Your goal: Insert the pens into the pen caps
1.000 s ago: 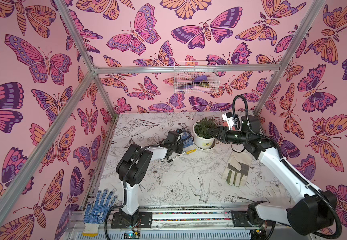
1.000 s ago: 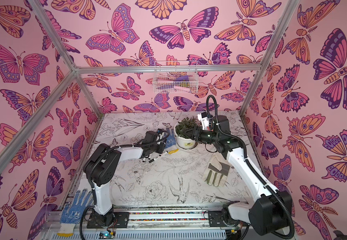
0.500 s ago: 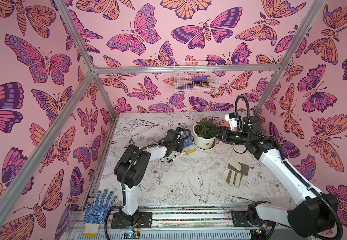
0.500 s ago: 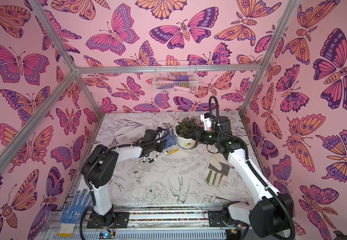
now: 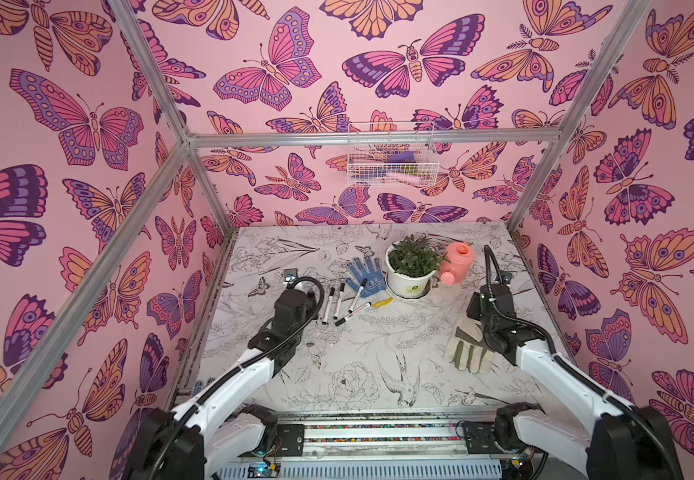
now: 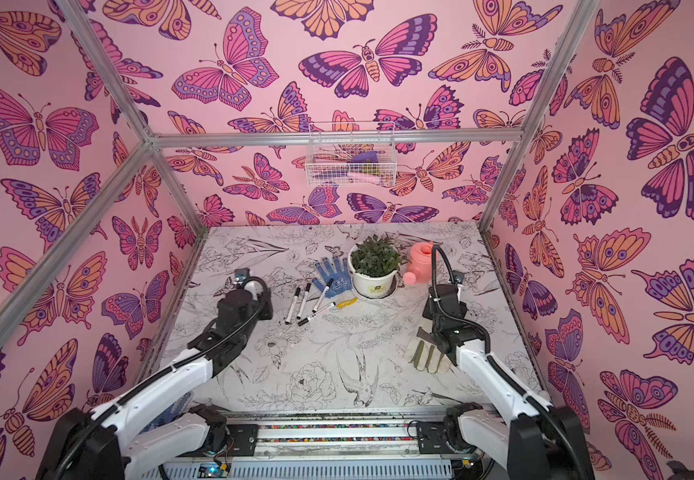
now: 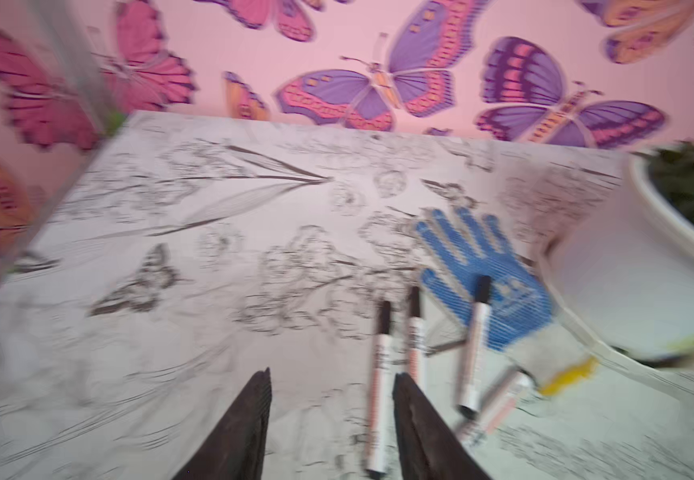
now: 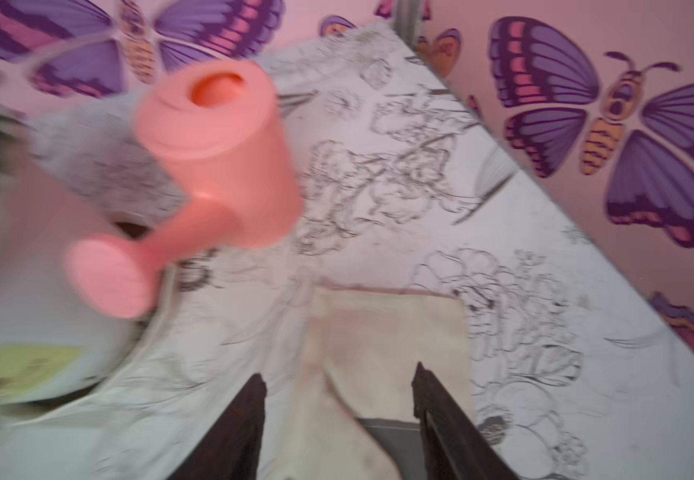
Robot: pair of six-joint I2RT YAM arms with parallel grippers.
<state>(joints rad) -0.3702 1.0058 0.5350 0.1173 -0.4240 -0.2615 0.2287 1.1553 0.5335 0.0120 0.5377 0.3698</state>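
Several white pens (image 5: 339, 301) (image 6: 303, 296) lie side by side on the table left of the blue glove, one (image 5: 357, 294) resting on it. Each carries a black pen cap (image 7: 483, 289) on one end. In the left wrist view my left gripper (image 7: 332, 374) is open just in front of the pens. One pen (image 7: 379, 374) lies on the table between its fingers, close to one finger (image 7: 413, 415), ungripped. My right gripper (image 8: 339, 372) is open and empty above the beige glove (image 8: 386, 328).
A blue dotted glove (image 5: 364, 272) lies left of the white plant pot (image 5: 411, 279). A pink watering can (image 5: 457, 259) stands right of the pot. The beige work glove (image 5: 467, 353) lies front right. A wire basket (image 5: 391, 160) hangs on the back wall.
Both arms have drawn back from the pot area toward the front. The left gripper has opened and left the pens lying on the table. The right gripper now hangs over the beige glove.
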